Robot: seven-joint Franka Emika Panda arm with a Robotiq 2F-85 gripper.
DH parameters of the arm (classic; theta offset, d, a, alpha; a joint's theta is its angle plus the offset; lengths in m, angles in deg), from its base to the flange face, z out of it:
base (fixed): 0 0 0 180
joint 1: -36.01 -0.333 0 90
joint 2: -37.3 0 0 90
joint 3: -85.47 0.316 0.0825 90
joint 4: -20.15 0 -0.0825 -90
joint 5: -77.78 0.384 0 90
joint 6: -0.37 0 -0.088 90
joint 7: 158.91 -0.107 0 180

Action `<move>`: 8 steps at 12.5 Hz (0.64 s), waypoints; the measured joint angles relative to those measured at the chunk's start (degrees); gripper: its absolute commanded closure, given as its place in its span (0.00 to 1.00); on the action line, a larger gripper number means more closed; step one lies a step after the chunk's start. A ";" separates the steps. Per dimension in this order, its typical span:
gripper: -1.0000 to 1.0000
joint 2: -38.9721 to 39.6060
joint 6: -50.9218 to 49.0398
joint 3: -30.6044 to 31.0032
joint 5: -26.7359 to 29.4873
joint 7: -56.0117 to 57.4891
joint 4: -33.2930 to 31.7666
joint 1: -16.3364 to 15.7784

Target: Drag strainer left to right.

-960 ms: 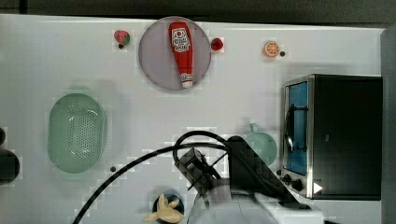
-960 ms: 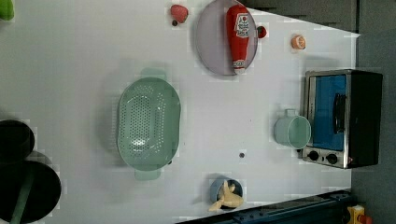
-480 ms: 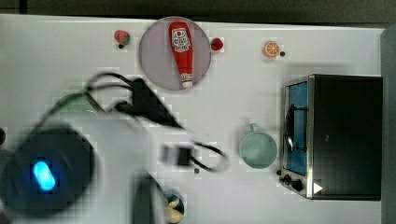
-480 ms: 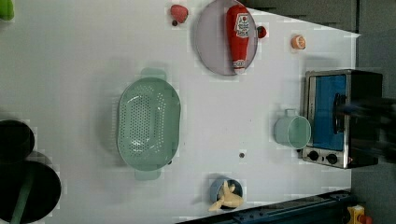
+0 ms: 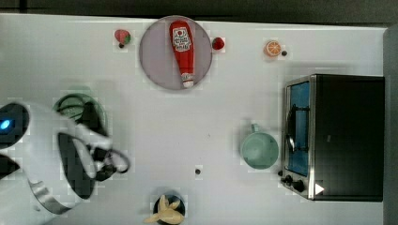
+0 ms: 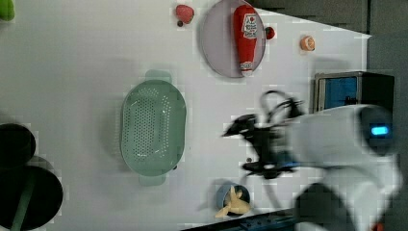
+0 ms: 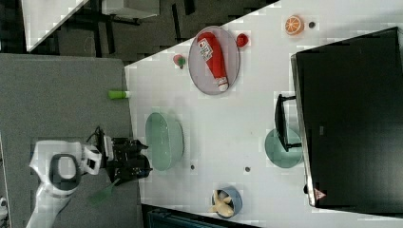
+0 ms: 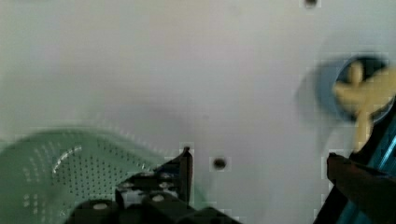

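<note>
Item: mint-green strainer [image 6: 153, 126] on the white tabletop [image 6: 72, 72], well apart from the toaster oven [image 5: 335, 136]; end effector [image 8: 257, 163] spread wide near its rim, gripping nothing; advised: hook one finger inside the rim, then pull level toward the mug [image 5: 259, 150].

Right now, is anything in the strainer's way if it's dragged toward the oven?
Mostly bare table. Toward the top view's right, the teal mug stands before the toaster oven, roughly in line with the strainer; a long drag might meet it.
</note>
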 measured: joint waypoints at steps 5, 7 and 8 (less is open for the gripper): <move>0.00 13.84 16.32 3.50 -1.51 -16.59 0.56 -3.80; 0.00 19.44 24.52 3.02 -2.54 -17.32 1.12 -3.32; 0.00 22.92 28.63 2.52 -3.05 -18.27 1.79 -3.24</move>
